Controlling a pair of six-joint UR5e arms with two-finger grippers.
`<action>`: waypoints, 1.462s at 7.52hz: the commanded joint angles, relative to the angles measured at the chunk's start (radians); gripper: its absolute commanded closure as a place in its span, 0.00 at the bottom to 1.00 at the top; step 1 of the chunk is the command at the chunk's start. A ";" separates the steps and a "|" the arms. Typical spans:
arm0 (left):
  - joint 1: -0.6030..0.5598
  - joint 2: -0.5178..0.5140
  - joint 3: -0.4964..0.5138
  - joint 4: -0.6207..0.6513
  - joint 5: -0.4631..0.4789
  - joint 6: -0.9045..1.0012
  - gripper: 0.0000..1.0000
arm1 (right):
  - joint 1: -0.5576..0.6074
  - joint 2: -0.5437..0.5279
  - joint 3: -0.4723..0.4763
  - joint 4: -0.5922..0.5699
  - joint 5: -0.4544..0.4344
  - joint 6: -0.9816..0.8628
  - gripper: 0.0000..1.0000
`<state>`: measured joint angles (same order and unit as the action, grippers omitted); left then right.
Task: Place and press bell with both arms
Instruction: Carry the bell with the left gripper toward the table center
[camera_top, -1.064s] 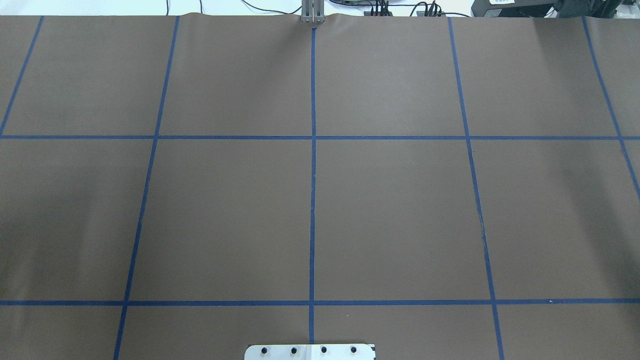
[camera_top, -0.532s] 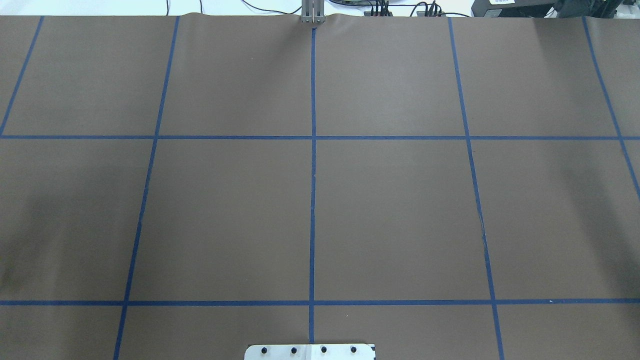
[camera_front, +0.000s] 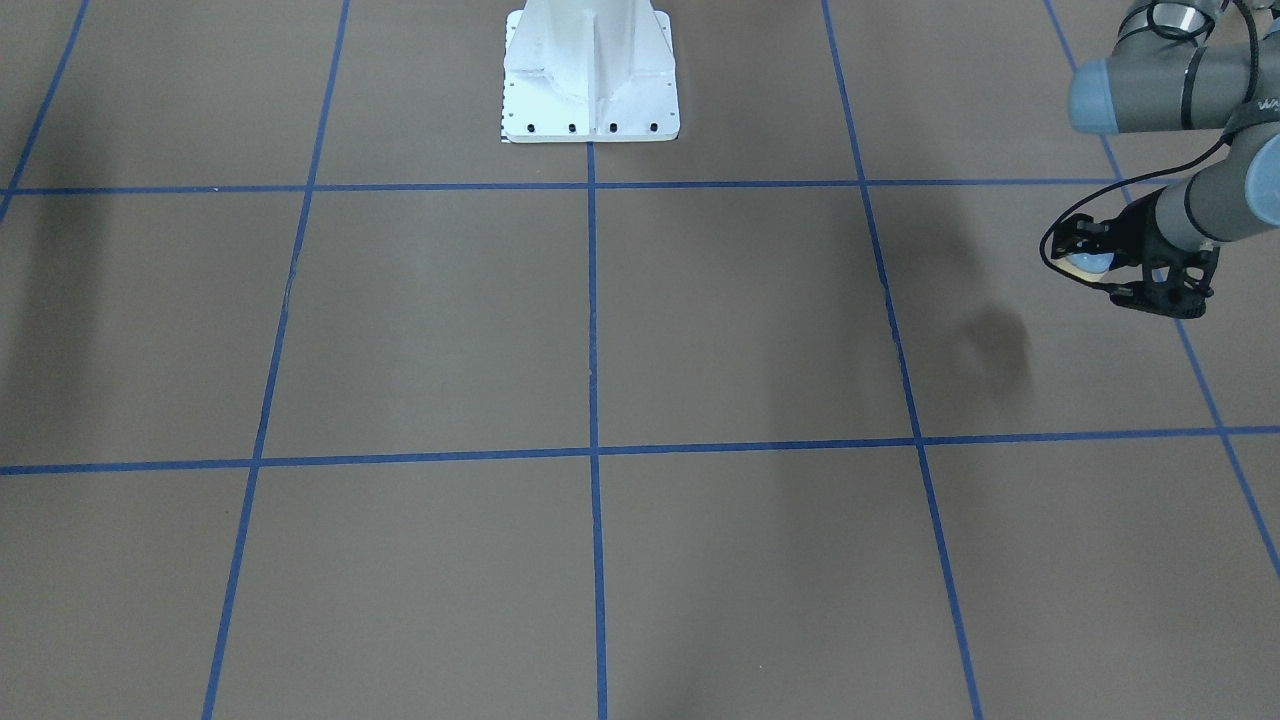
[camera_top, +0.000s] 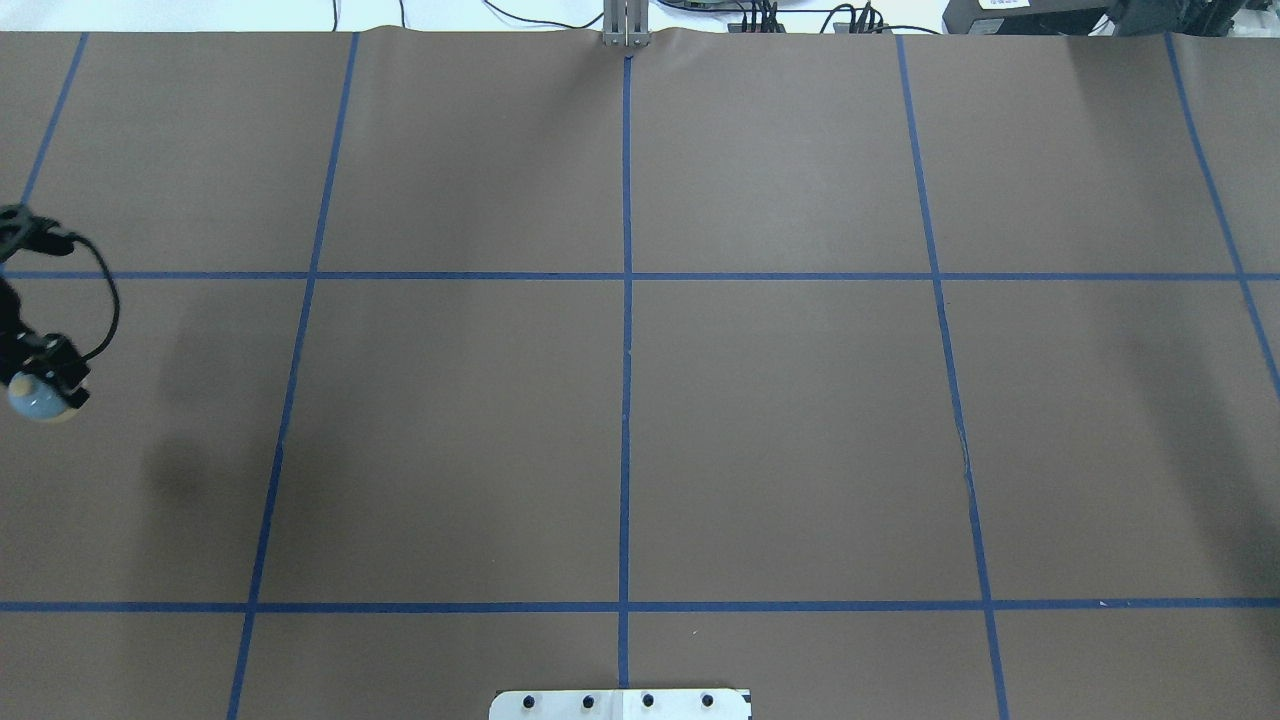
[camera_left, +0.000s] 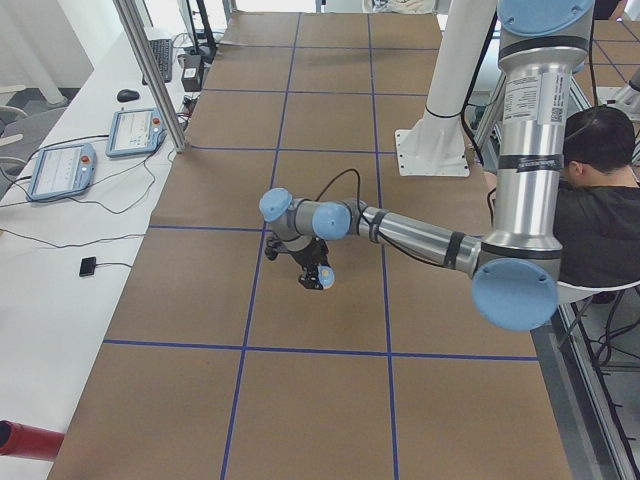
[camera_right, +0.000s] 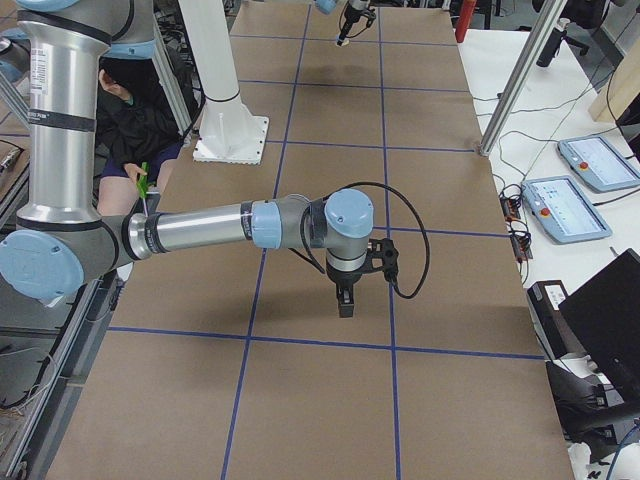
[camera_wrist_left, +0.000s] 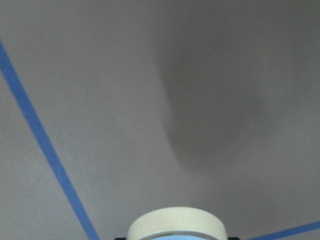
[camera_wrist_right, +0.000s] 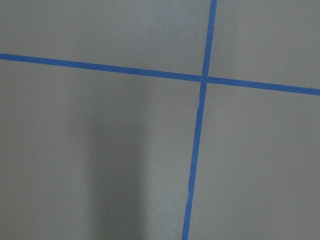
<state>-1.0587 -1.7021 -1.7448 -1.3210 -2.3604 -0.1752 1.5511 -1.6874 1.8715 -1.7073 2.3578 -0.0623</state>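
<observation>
We see the left gripper (camera_top: 50, 384) clamped on the bell (camera_top: 37, 403) — held above the table (camera_top: 640, 420), near its left end. Right gripper (camera_right: 345, 302) — we cannot tell whether apart or together.

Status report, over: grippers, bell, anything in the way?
Left gripper shut on the bell, aloft over the brown mat. Right gripper high over the mat, open or shut unreadable. Under the bell: only mat and blue tape lines.

The bell (camera_top: 38, 404) sits in the left end effector (camera_top: 52, 380) above the table (camera_top: 800, 420).
</observation>
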 joint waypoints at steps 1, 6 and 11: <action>0.009 -0.286 0.118 0.106 -0.005 -0.151 0.79 | 0.001 0.000 0.000 0.000 0.000 -0.001 0.00; 0.207 -0.776 0.507 0.045 -0.007 -0.582 0.79 | 0.000 0.000 0.000 0.000 0.005 0.001 0.00; 0.318 -1.011 0.844 -0.188 -0.003 -0.806 0.79 | 0.000 0.002 -0.002 0.000 0.005 0.001 0.00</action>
<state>-0.7679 -2.6904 -0.9230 -1.4804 -2.3652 -0.9368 1.5512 -1.6859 1.8704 -1.7073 2.3623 -0.0614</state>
